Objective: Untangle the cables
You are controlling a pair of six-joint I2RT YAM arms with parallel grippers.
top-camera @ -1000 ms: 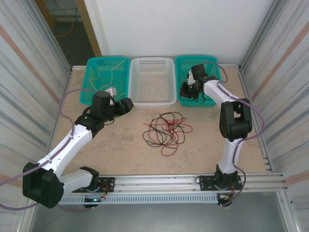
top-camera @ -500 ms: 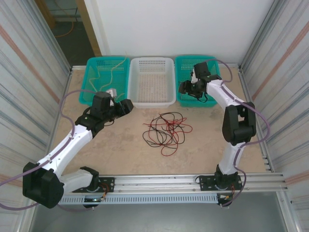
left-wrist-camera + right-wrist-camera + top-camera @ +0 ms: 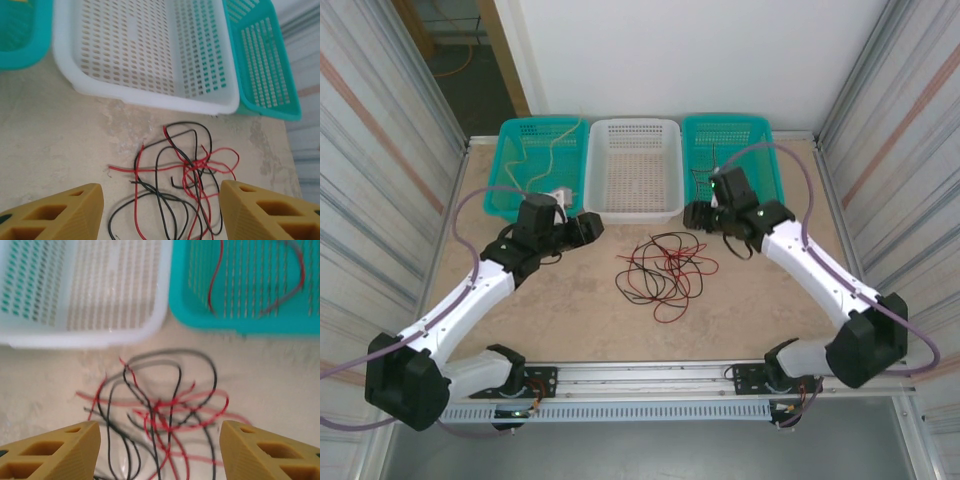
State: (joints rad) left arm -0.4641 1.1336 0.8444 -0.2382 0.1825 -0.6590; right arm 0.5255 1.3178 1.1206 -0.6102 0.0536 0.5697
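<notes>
A tangle of thin red and black cables (image 3: 665,268) lies loose on the tabletop in front of the baskets. My left gripper (image 3: 590,228) hovers just left of it, open, with nothing between its yellow fingers (image 3: 60,212). In the left wrist view the cables (image 3: 192,167) lie on the table beyond the left gripper (image 3: 160,184). My right gripper (image 3: 695,215) hangs above the tangle's upper right, open and empty. The right wrist view is blurred, and the cables (image 3: 165,405) spread across the gap of the right gripper (image 3: 159,423).
Three baskets stand along the back. The left teal basket (image 3: 510,160) holds pale yellow cables (image 3: 555,150). The white basket (image 3: 637,212) stands in the middle. The right teal basket (image 3: 240,325) holds a red cable (image 3: 215,280) and a dark one. Metal walls close both sides.
My right arm has swung out of the right teal basket and up toward the tangle, its gripper going from shut to open. The left gripper has shifted slightly right.
</notes>
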